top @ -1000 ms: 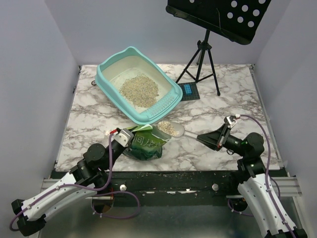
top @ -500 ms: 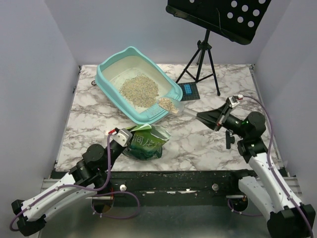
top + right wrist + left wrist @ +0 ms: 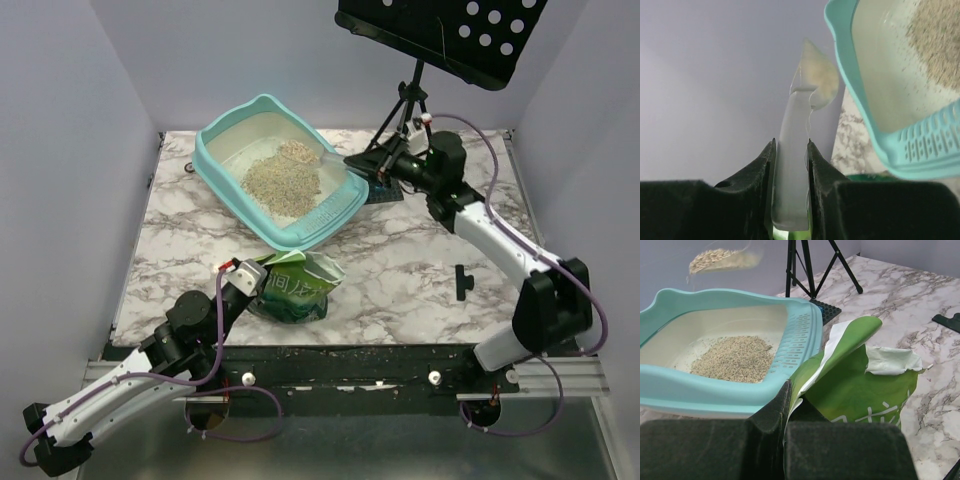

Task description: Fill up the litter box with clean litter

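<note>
Right pincer [image 3: 375, 165], arm outstretched, clamps a clear scoop [image 3: 335, 160] over the litter box [image 3: 225, 190] at the counter's [image 3: 420, 270] far left, clean litter [image 3: 280, 180] heaped inside. Left pincer [image 3: 785, 405] pinches the green bag [image 3: 295, 290], its white lettering unreadable.

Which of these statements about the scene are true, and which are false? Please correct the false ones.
1. The litter box holds a pile of litter. True.
2. The right end effector is open and empty. False: it grips the handle of a translucent scoop.
3. The left end effector is shut on the edge of the green bag. True.
4. The green bag lies inside the litter box. False: it sits on the table, in front of the box, nearer the arm bases.
5. The scoop has litter in it. True.
</note>
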{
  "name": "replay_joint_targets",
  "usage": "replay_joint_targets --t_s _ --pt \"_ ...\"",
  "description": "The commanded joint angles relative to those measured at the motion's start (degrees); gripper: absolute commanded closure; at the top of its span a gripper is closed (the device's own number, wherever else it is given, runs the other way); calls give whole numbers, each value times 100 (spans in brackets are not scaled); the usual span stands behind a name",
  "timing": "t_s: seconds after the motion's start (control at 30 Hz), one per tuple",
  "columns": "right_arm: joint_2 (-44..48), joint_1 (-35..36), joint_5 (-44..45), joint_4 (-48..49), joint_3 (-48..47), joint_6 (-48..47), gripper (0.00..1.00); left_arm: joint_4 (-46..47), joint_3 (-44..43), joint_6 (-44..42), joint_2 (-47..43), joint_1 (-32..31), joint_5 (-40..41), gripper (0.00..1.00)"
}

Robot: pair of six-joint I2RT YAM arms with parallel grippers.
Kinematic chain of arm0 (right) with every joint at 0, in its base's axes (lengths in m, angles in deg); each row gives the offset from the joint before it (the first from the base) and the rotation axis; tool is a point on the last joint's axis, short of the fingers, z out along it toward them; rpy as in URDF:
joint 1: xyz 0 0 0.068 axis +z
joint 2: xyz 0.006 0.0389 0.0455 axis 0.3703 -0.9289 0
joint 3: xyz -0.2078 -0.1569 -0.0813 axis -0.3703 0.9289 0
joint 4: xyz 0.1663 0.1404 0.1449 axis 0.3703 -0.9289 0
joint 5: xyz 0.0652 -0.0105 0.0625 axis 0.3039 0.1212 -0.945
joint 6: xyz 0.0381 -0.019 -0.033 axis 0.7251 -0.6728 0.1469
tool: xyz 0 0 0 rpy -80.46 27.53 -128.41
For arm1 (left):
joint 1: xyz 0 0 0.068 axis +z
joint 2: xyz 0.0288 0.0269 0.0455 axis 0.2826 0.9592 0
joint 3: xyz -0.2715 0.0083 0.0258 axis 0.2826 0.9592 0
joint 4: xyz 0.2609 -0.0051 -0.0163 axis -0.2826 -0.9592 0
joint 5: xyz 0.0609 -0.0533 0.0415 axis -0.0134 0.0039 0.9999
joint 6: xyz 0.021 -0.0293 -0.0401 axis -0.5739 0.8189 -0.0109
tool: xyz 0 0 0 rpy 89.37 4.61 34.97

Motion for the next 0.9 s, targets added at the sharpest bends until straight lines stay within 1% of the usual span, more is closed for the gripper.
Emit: replay_joint_targets --t_s 0.0,0.1,0.17,0.23,0.33,0.4,0.47,0.67,0.7,0.77,0.87 --pt "-1217 271 865 -1963 -1664 -1655 99 82 -114 3 -80 23 245 100" --pt "-1895 333 1129 -3327 -2667 -2456 99 82 -114 3 -63 31 280 100" --pt "-2238 412 1558 -4084 -3230 -3018 99 82 -122 3 -45 31 289 100" --pt "-2458 500 1849 -4673 -3687 -3546 99 82 -114 -6 -28 40 298 100" --pt "-2801 710 2534 -5657 -4460 -4407 99 82 -122 -14 42 40 289 100" --pt "-3004 834 2738 -6194 -4953 -4821 99 82 -131 -14 78 40 272 100" --pt "-3083 913 2773 -6485 -5236 -5103 99 82 -131 -23 87 40 281 100" --pt "-2961 1282 3353 -7127 -5860 -5780 99 82 -140 -6 139 40 298 100" --pt "-2891 1326 3397 -7189 -5887 -5824 99 82 -140 -6 139 40 298 100" --pt "-2663 1431 3800 -7277 -5791 -5947 99 82 -149 -6 166 49 316 100" --pt "-2163 1572 4196 -7322 -5475 -6106 99 82 -149 -6 175 49 325 100"
